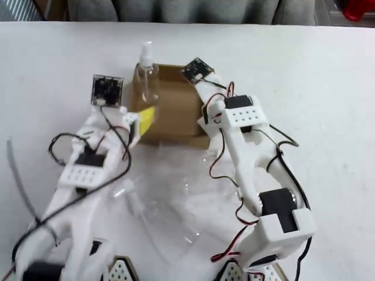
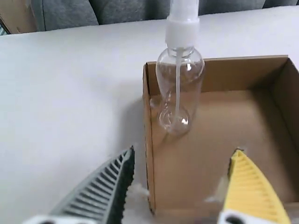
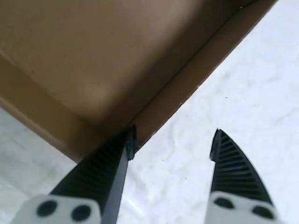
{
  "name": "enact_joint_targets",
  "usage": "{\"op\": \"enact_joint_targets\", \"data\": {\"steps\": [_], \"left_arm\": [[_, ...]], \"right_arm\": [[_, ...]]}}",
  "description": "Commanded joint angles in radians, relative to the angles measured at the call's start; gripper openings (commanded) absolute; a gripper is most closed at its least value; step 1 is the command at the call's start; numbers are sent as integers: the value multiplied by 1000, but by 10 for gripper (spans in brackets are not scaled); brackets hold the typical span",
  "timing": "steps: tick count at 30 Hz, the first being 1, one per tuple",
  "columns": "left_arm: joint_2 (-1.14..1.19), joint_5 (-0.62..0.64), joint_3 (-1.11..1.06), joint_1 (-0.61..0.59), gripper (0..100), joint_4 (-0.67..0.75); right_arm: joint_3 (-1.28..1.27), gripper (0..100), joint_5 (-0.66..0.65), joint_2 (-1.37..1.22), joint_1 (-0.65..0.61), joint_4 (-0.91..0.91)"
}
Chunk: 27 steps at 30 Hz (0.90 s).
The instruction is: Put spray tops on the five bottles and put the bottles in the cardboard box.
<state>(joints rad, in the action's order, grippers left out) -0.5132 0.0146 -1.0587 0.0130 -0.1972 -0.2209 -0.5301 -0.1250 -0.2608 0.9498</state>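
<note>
A: How far is the task, going from the left?

B: The left gripper [image 2: 184, 150] is empty, with its fingers apart. It hangs over the left wall of the box [image 2: 219, 74]: the grey finger is outside over the table [image 1: 304, 70], the yellow one over the box floor.

A: And the bottle?

B: One bottle [image 2: 180, 93] stands upright inside the box, in the far left corner. Its spray top [image 2: 183, 28] is on. I judge this one finished.

A: What about the other four?

B: The rest of the box floor that I see is bare. On the table between the two arms, in front of the box, lie the loose bottles [image 1: 137, 202]. They are clear, so I cannot count them, and I cannot tell if any has a top.

A: And on the right?

B: The right gripper [image 3: 173, 135] also holds nothing and its fingers are apart. One finger is just at the right corner of the box, the other over the table.

A: So what is left?

B: I think most of it: about four bottles to cap and to place.
</note>
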Motion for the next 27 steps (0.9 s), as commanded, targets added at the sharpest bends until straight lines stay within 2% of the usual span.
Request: {"op": "enact_joint_targets", "data": {"steps": [1, 4, 8, 11, 20, 24, 27], "left_arm": [[-309, -2, -9, 15, 301, -308], [-441, 0, -12, 15, 301, -509], [-510, 60, -18, 10, 301, -641], [-510, 91, -74, 15, 301, -617], [-518, 57, -242, 4, 301, -423], [-518, 60, -269, -12, 301, -333], [-518, 55, -269, -62, 301, -328]], "right_arm": [[6, 219, 9, 19, 16, 15], [20, 219, 8, 28, 12, 33], [31, 223, -2, 54, -4, 53], [29, 224, -2, 94, -16, 59], [31, 241, -2, 179, -22, 102], [32, 259, 2, 248, -21, 197], [31, 216, 6, 337, -16, 308]]}}
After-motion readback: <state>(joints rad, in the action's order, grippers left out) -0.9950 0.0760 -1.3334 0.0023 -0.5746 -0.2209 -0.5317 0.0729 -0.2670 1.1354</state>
